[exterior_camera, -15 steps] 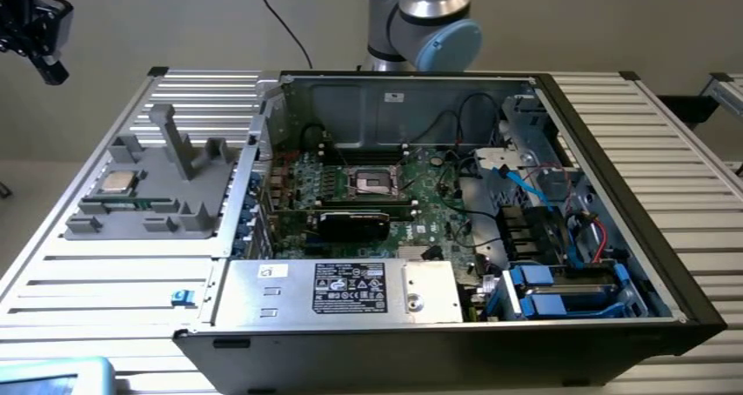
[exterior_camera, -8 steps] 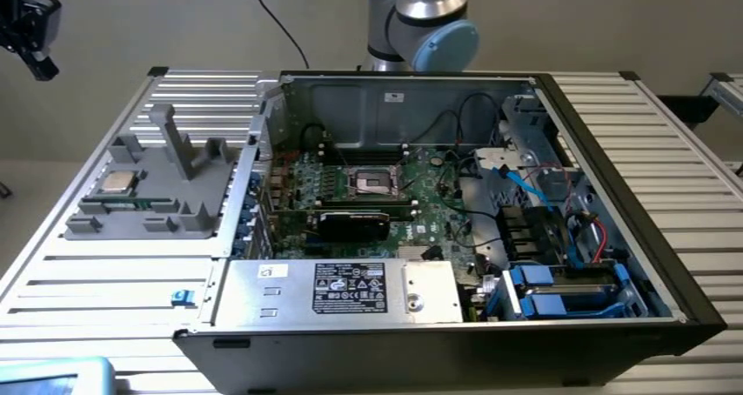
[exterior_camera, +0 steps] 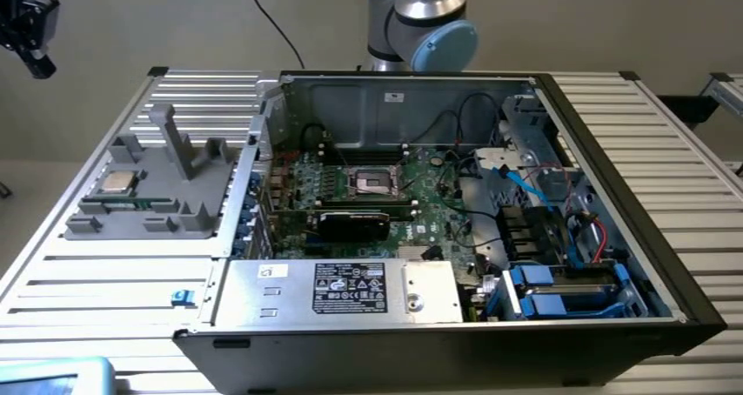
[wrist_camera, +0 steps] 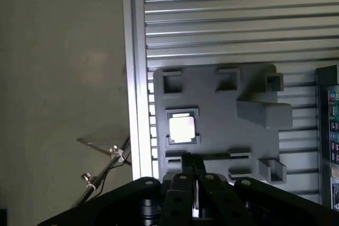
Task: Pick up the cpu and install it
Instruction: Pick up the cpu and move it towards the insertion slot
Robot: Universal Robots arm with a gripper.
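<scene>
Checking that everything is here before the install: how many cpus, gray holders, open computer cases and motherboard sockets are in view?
cpu: 1
gray holder: 1
open computer case: 1
motherboard socket: 1
Total: 4

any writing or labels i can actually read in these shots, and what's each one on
None of the text can be read.
Black label on the metal box at the case front: print too small to read.
White sticker on the same box: blurred.
White sticker on the case back wall: too small.
Coloured label beside the grey holder: blurred.
</scene>
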